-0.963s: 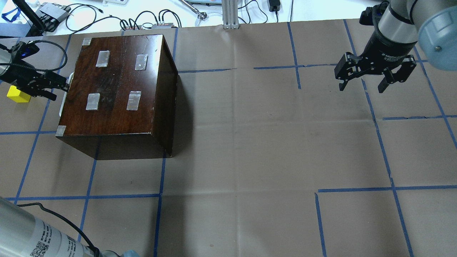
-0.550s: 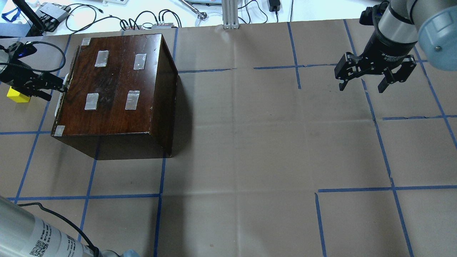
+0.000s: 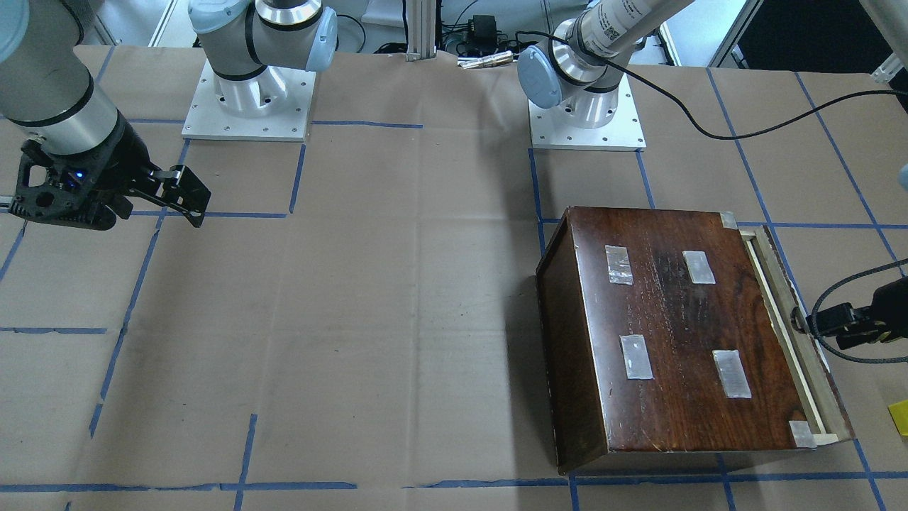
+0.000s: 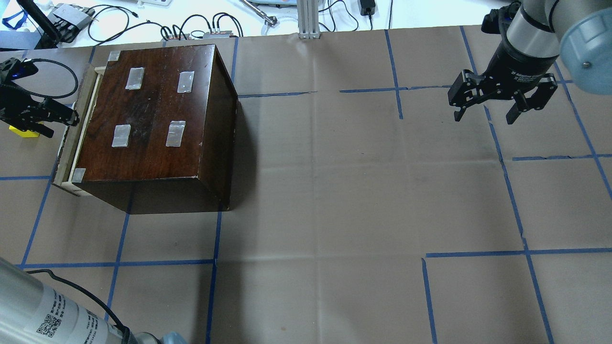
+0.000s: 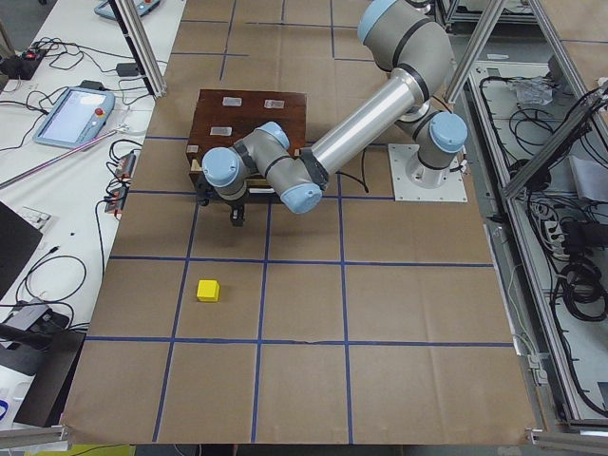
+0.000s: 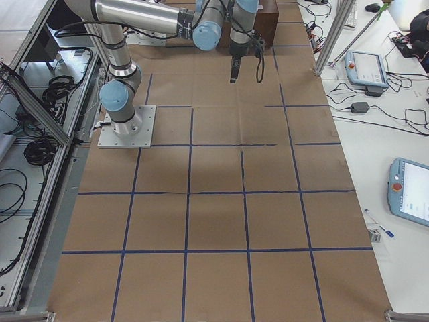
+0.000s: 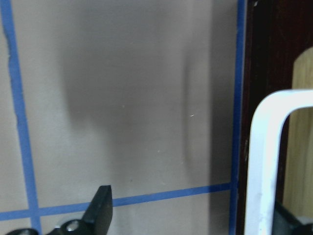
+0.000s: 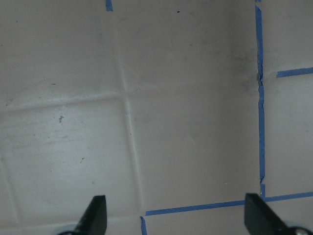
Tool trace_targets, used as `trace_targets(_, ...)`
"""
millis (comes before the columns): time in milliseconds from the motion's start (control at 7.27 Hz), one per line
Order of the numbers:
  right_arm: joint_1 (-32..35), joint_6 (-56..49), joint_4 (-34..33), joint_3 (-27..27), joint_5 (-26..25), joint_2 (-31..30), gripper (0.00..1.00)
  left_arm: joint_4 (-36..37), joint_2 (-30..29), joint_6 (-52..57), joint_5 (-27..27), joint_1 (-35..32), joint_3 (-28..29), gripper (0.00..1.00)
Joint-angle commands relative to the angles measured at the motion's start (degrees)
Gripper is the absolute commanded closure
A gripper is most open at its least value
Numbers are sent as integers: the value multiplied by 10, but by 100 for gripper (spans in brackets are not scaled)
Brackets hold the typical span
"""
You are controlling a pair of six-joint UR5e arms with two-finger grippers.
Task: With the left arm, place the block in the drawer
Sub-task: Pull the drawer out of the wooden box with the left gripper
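At the far left, the yellow block [image 4: 24, 132] sits on the paper-covered table [image 4: 334, 191]. It is outside the drawer and half hidden from above by the left arm's black claw [image 4: 62, 122]. From the end of the table it clearly stands alone, apart from both claw and box.

The left claw points nearly straight down at the drawer front with its fingers spread. In its own camera the white pull [image 7: 264, 161] stands between them, close to one finger, and they are not pinched on it.

The drawer [image 4: 72, 143] is out a little way, showing a strip of pale wood along the left side of the dark-brown wooden box [image 4: 153, 110]. Four silvery tape patches [image 4: 123, 135] sit on the box's top.

Far over on the right, the right claw [image 4: 484, 118] hangs above bare table. It is spread wide and holds nothing.
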Motion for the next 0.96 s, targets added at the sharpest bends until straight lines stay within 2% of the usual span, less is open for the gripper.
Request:
trace_targets(0, 0, 0, 0, 1, 0, 0, 0, 0, -1, 2, 14, 11, 7, 2)
trace_targets(825, 0, 0, 0, 1, 0, 0, 0, 1, -1, 4, 57, 34, 10, 2)
